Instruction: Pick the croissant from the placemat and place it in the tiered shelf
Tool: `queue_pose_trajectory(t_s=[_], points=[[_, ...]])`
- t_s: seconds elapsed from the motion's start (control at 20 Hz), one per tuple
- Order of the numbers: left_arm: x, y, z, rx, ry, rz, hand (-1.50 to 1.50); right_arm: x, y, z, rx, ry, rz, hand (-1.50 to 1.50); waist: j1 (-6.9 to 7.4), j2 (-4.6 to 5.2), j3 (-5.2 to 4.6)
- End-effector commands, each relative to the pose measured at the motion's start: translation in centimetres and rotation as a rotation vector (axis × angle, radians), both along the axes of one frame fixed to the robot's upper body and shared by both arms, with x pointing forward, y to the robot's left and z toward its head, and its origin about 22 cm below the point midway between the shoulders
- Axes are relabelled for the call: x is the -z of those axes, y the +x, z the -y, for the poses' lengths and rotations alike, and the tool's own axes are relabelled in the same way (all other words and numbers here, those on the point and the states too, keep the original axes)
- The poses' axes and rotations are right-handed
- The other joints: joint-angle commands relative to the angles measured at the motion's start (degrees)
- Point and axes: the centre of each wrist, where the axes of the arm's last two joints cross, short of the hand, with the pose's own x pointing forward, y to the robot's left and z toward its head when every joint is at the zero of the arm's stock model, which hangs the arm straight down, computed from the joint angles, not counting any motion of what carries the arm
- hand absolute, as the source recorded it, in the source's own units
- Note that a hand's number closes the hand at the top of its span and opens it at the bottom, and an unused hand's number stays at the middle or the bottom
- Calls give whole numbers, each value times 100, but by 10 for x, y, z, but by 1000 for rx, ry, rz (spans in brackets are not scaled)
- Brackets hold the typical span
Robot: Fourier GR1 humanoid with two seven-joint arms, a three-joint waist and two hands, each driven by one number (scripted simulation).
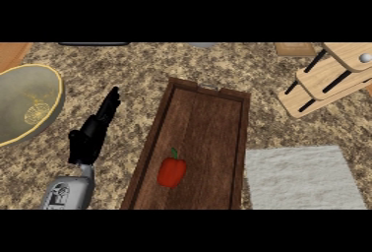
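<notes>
Croissant: not visible anywhere in the head view, so I cannot tell where it is. The pale grey fabric placemat [301,177], lower right, is cut off by the lower edge, and its visible surface carries nothing. The light wooden tiered shelf with black rods [327,81], upper right, is cropped by the right edge; a small white round item [365,57] sits on its upper board, too small to identify. The right hand does not show. The black left hand [88,138], left of centre, has straight fingers held close together, holding nothing, apart from the long dark wooden tray [207,123] at centre. A red bell pepper [171,171] lies in the tray's lower part. A grey yellow-rimmed bowl [29,103] is cropped at the left edge. Bare speckled granite counter [269,103] lies between tray, shelf and placemat.
</notes>
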Motion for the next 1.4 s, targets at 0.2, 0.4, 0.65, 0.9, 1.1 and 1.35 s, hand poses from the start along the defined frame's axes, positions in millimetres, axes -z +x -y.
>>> queue_pose_trajectory(t_s=[0.2,0.4,0.65,0.9,1.1,1.35], points=[[11,-6,-1,11,29,-21,0,-58,-20,21,-2,299,154,-150,-9,-14,-3],[1,-14,7,-1,9,-3,0,-76,-58,61,89,360,171,-150,-4,-25,1],[-13,1,8,4,13,0,0,-85,-108,109,188,424,77,-150,10,27,9],[7,-12,-3,-4,10,2,0,-68,-155,146,236,374,-89,-150,19,52,20],[-18,6,11,-4,0,20,0,-70,-187,162,225,299,-139,-150,6,78,41],[2,-4,-2,-8,-12,3,0,-66,-225,179,186,322,-152,-150,-40,72,50]])
